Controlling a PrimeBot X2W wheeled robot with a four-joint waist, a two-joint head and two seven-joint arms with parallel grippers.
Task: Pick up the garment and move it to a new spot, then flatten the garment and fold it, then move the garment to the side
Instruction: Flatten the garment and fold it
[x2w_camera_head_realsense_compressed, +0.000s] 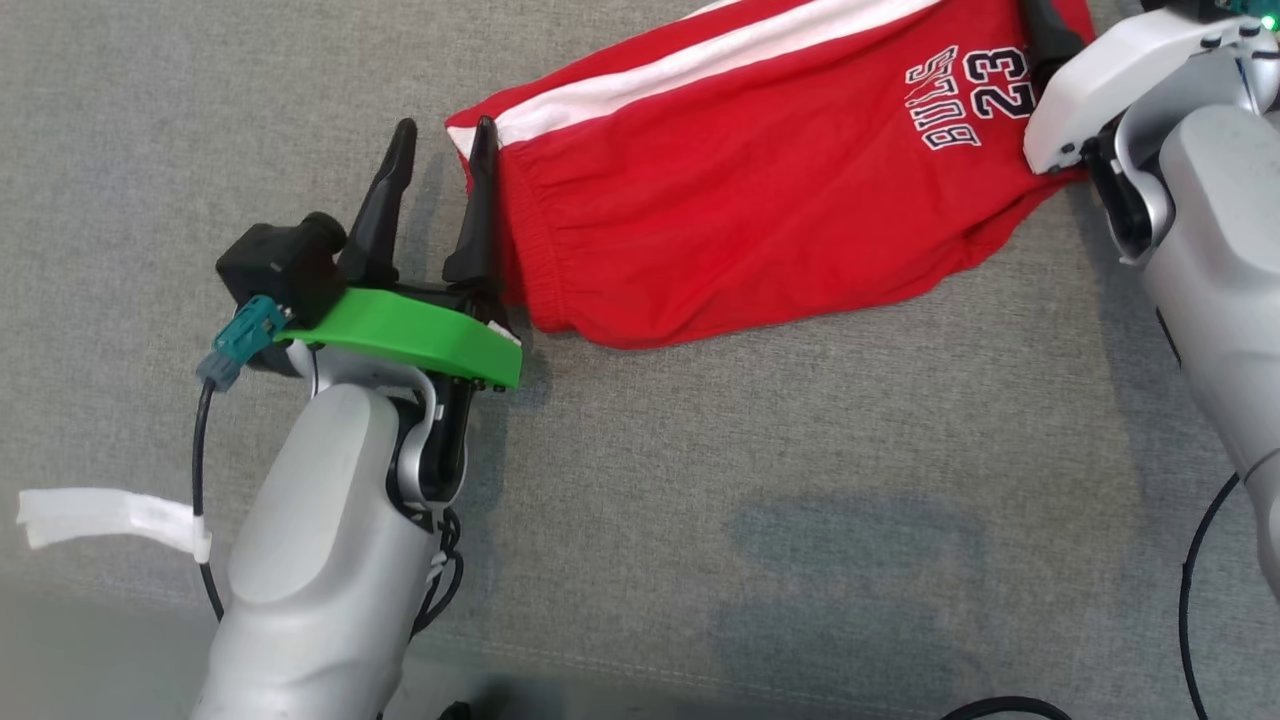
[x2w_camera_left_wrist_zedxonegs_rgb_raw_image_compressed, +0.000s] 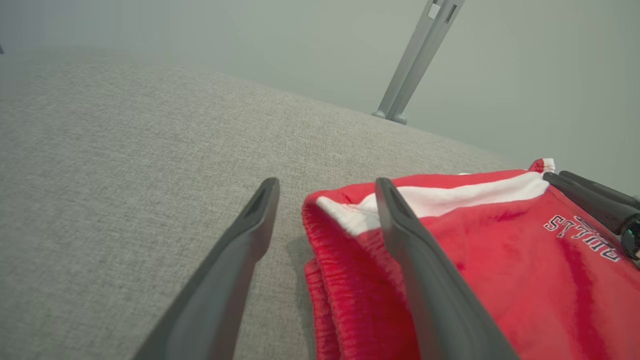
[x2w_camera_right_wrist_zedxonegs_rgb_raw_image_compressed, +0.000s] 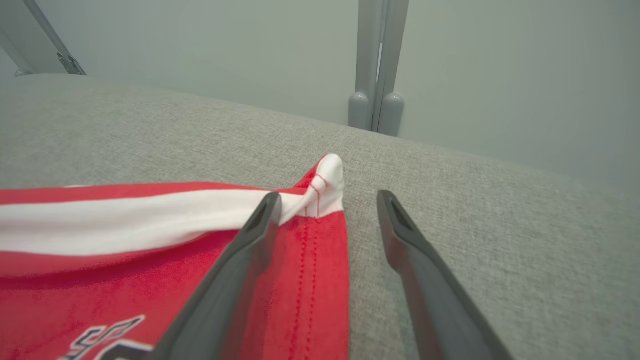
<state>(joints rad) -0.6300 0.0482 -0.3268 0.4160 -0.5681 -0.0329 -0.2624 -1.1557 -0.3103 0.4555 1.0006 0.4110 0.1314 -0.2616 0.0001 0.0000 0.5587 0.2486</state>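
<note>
The garment (x2w_camera_head_realsense_compressed: 720, 200) is a pair of red shorts with a white side stripe and "BULLS 23" lettering, lying fairly flat on the grey fabric surface (x2w_camera_head_realsense_compressed: 700, 480). My left gripper (x2w_camera_head_realsense_compressed: 445, 125) is open at its waistband corner. In the left wrist view the gripper (x2w_camera_left_wrist_zedxonegs_rgb_raw_image_compressed: 327, 182) has one finger over the garment (x2w_camera_left_wrist_zedxonegs_rgb_raw_image_compressed: 500, 260) and the other over bare fabric. My right gripper (x2w_camera_right_wrist_zedxonegs_rgb_raw_image_compressed: 329, 196) is open at the opposite hem corner of the garment (x2w_camera_right_wrist_zedxonegs_rgb_raw_image_compressed: 310, 280), whose white tip pokes up between the fingers. Neither gripper holds the cloth.
A white tape strip (x2w_camera_head_realsense_compressed: 100, 515) hangs off the left arm's cable at the lower left. Grey metal posts (x2w_camera_right_wrist_zedxonegs_rgb_raw_image_compressed: 375, 65) stand beyond the surface's far edge, before a pale wall. The right arm's fingers (x2w_camera_left_wrist_zedxonegs_rgb_raw_image_compressed: 590, 197) show at the garment's far end.
</note>
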